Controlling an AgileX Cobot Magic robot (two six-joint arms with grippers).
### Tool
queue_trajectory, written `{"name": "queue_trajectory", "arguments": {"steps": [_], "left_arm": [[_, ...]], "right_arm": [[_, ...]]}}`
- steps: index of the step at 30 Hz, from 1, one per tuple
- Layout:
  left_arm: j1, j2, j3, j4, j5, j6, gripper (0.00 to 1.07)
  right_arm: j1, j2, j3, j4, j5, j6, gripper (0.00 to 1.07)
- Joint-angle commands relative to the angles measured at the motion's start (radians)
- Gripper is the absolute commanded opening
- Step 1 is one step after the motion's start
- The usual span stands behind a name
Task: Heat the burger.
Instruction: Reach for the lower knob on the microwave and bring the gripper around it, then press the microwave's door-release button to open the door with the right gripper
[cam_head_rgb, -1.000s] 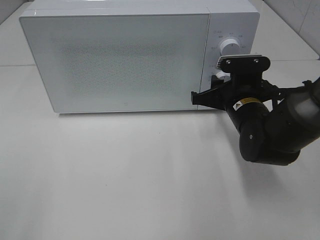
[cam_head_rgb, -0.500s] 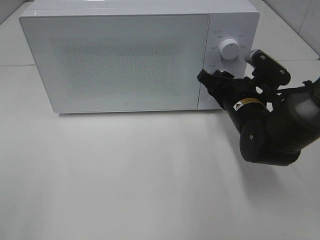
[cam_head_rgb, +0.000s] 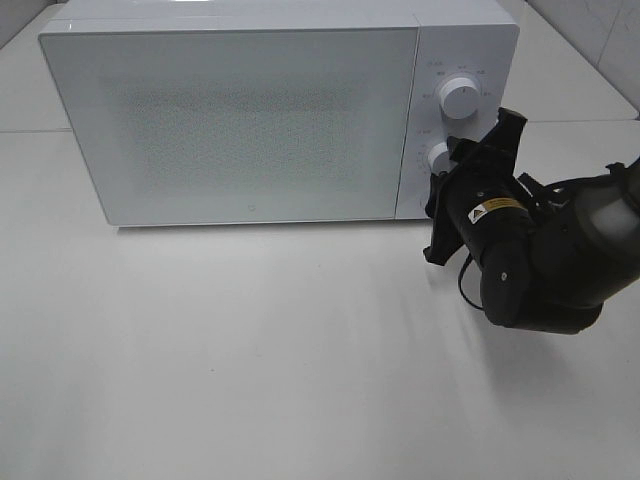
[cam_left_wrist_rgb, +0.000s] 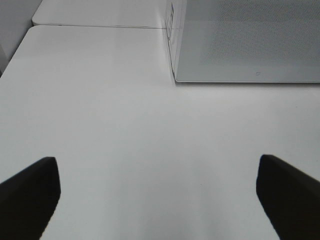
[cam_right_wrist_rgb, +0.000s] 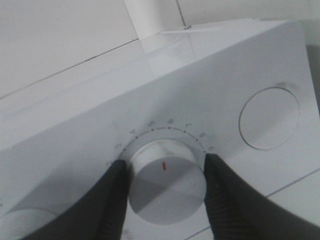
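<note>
Right wrist: gripper (cam_right_wrist_rgb: 165, 161) seemingly tight on microwave dial (cam_right_wrist_rgb: 167, 184)

The black, glossy right arm (cam_head_rgb: 560, 265) carries a yellow-white label (cam_head_rgb: 492, 209) and a thin cable (cam_head_rgb: 464, 288); the right hand (cam_right_wrist_rgb: 164, 172) has ribbed fingers (cam_right_wrist_rgb: 225, 200).

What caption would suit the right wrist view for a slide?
Right tool closed on the numbered dial of the white microwave, one finger at each side.
</note>
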Motion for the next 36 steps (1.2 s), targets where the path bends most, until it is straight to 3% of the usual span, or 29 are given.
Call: {"name": "queue_trajectory", "arguments": {"steps": [1, 12, 36], "left_arm": [[0.004, -0.005, 0.003, 0.002, 0.003, -0.002, 1.01], [0.004, -0.005, 0.003, 0.002, 0.003, -0.002, 1.01], [0.004, -0.005, 0.003, 0.002, 0.003, -0.002, 1.01]], "right_arm": [[-0.003, 0.000, -0.016, -0.074, -0.112, 0.176, 0.24], [-0.003, 0.000, -0.016, -0.080, -0.114, 0.232, 0.28], [-0.003, 0.000, -0.016, -0.076, -0.107, 0.202, 0.65]]}}
